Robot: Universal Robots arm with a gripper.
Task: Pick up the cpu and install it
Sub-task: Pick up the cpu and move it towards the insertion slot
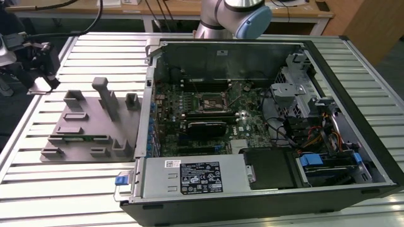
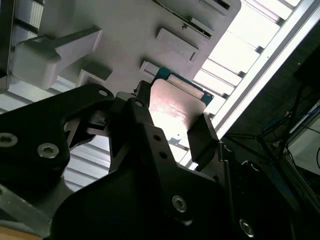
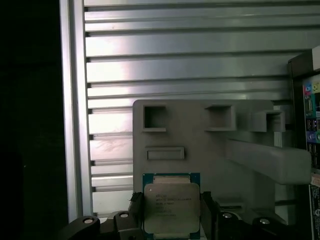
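- The gripper point(image 1: 41, 71) is hanging over the table's point(image 1: 69, 194) edge on the exterior view's left. It is beyond the far corner of the grey fixture plate point(image 1: 88, 130) lying there.
- It is grasping the cpu point(image 3: 171, 206). In the first wrist view a black finger point(image 3: 135, 204) is pressing against one side of the chip, and a second one is pressing against the opposite side.
- The chip's silver top, framed by a thin green border, is facing that camera, with the fixture plate point(image 3: 200, 150) and the table's slats lying behind it.
- In the second wrist view the cpu point(image 2: 175, 102) is lying about flat between the two dark fingers point(image 2: 202, 135), and its shiny face is catching the light.
- In the exterior view the cpu point(image 1: 43, 85) is showing as a small bright plate just under the gripper. It is apart from the fixture plate and close to the table's edge.
- The fixture plate is carrying several grey blocks, among them a tall angled post point(image 1: 106, 92) standing near its far edge.
- The arm point(image 1: 221, 19) is rising at the table's far edge, behind the open computer case point(image 1: 328, 61).
- The case is lying on its side over the table's half on the exterior view's right, just beside the fixture plate.
- Inside the case the black-framed socket point(image 1: 210, 100) is sitting near the middle of the green motherboard point(image 1: 189, 137), well apart from the cpu.
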